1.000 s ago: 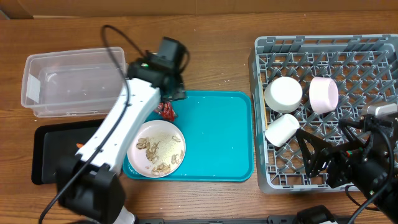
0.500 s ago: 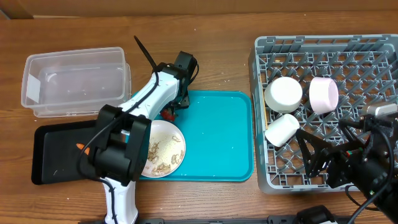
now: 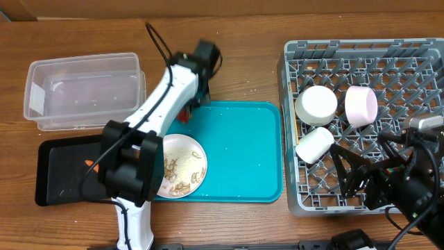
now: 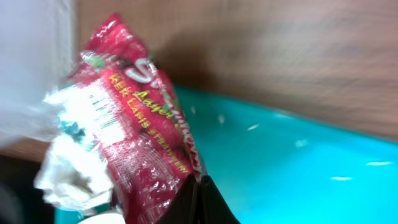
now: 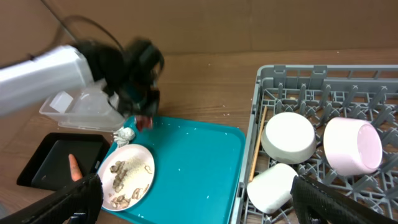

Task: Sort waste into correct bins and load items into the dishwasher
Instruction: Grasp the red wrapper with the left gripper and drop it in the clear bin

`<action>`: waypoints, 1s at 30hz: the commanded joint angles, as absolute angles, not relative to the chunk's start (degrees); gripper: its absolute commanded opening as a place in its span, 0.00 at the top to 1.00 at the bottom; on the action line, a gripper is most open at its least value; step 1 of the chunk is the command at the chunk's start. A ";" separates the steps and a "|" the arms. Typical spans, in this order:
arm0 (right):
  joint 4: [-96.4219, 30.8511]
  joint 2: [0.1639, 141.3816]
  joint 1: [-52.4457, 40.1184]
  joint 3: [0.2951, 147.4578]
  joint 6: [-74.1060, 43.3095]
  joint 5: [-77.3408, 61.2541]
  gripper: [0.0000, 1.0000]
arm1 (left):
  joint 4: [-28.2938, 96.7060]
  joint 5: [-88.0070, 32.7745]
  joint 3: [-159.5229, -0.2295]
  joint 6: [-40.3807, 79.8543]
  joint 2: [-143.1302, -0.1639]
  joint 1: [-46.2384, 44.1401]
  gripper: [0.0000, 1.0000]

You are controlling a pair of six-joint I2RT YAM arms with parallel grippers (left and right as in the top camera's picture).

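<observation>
Wooden counter (image 3: 243, 69): left fingers (image 4: 211, 208) pinch wrapper (image 4: 143, 130) at tray (image 3: 243, 153) corner; right fingers (image 5: 71, 199) spread wide over rack (image 3: 361, 62).

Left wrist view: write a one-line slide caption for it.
Left gripper pinching the red snack wrapper at the edge of the teal tray, with a crumpled white tissue beside it.

The wrapper (image 4: 134, 124) is glossy red with yellow lettering and a white printed patch. On the right, the grey rack (image 3: 361, 55) holds a white bowl (image 3: 316, 104), a pale pink bowl (image 3: 361, 105) and a white cup (image 3: 313, 144). The serving tray (image 3: 236, 149) is teal, the carrot (image 5: 74, 167) orange, and the worktop (image 3: 250, 62) brown wood-grain.
</observation>
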State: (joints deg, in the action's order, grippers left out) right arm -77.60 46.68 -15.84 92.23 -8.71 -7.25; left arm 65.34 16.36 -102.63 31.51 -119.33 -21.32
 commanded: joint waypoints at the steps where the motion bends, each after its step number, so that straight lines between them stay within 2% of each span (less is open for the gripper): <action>1: -77.38 46.41 -15.77 92.16 -8.08 -7.18 0.00 | 69.32 18.11 -112.51 30.85 -118.34 -20.84 0.96; 5: -77.38 46.41 -15.77 92.16 -8.08 -7.18 0.00 | 78.08 23.05 -120.51 37.32 -117.58 -18.90 0.96; 8: -77.38 46.41 -15.77 92.16 -8.08 -7.16 0.00 | 83.44 26.52 -122.52 44.60 -117.19 -13.98 0.96; 11: -77.38 46.41 -15.77 92.16 -8.08 -7.16 0.00 | 83.85 23.24 -121.84 45.71 -117.30 -6.83 0.96; 14: -77.38 46.41 -15.77 92.16 -8.08 -7.16 0.00 | 80.49 14.24 -120.70 42.65 -117.47 0.03 0.95; 17: -77.38 46.41 -15.77 92.16 -8.08 -7.16 0.00 | 78.11 4.78 -120.70 34.76 -117.60 4.14 0.78; 22: -77.38 46.41 -15.77 92.16 -8.08 -7.16 0.00 | 79.77 -1.43 -120.92 26.37 -116.90 3.95 0.65; 25: -77.38 46.41 -15.77 92.16 -8.08 -7.18 0.00 | 80.58 0.58 -120.92 23.33 -116.07 0.21 0.51; 28: -77.38 46.41 -15.77 92.16 -8.08 -7.16 0.00 | 81.73 5.37 -120.90 22.06 -115.94 -5.50 0.42; 30: -77.38 46.41 -15.77 92.16 -8.08 -7.16 0.00 | 83.37 11.94 -120.60 23.38 -116.31 -10.37 0.40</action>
State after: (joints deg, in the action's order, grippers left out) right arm -77.58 46.68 -15.84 92.23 -8.69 -7.25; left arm 82.06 5.04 -121.12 25.30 -118.41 -4.58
